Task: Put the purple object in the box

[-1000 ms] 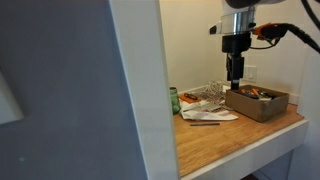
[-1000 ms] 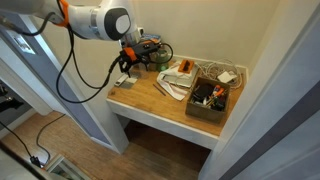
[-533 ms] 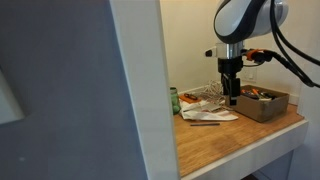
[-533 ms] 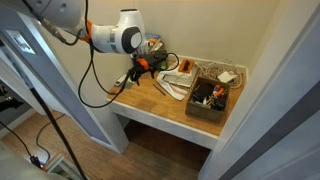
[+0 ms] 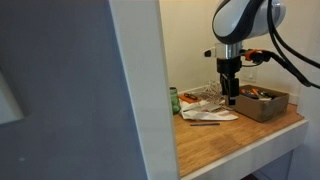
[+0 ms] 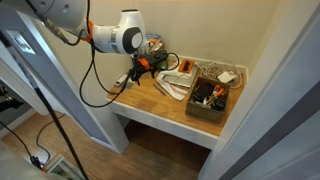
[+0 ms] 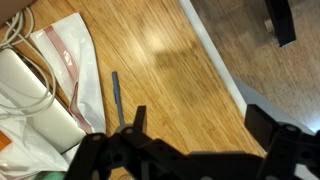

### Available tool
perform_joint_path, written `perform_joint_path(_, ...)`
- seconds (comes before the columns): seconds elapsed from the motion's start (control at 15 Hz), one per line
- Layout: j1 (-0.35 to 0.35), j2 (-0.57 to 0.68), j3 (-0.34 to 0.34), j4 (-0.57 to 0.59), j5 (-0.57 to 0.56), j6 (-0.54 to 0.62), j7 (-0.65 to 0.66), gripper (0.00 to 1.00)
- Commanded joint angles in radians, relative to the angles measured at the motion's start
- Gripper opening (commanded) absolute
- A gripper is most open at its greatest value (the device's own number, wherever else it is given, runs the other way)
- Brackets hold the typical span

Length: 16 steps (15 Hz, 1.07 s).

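My gripper (image 7: pixel 200 115) is open and empty, its jaws spread wide over bare wood. In the wrist view a thin dark stick (image 7: pixel 115 97), greyish purple as far as I can tell, lies on the wood just left of my left finger (image 7: pixel 138 115). In both exterior views the gripper (image 5: pixel 231 95) (image 6: pixel 141 63) hangs low over the table. The open cardboard box (image 5: pixel 258 104) (image 6: pixel 210 97) holds several small items and stands at the table's other end. I can make out the stick in both exterior views.
A white plastic bag (image 7: pixel 72 60) and a white block with cables (image 7: pixel 25 95) lie beside the stick. Papers (image 5: pixel 205 112) and a green can (image 5: pixel 174 100) lie on the wooden table (image 6: pixel 155 100). The table's front edge (image 7: pixel 228 80) is close. A door frame (image 5: pixel 140 90) blocks part of an exterior view.
Over the last second the arm swung and lowered the gripper towards the table. Since half a second ago nothing has visibly moved.
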Motion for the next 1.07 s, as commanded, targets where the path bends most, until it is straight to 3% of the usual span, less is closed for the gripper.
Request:
perform_joint_path(0.0, -0.044, 0.09, 0.049, 0.056, 0.072, -0.018, -0.111, 1.0)
perform_joint_path(0.6, -0.135, 0.342, 0.12, 0.206, 0.116, 0.128, -0.238, 1.0)
perform_joint_path(1.0, -0.193, 0.469, 0.177, 0.327, 0.153, 0.142, -0.296, 0.99)
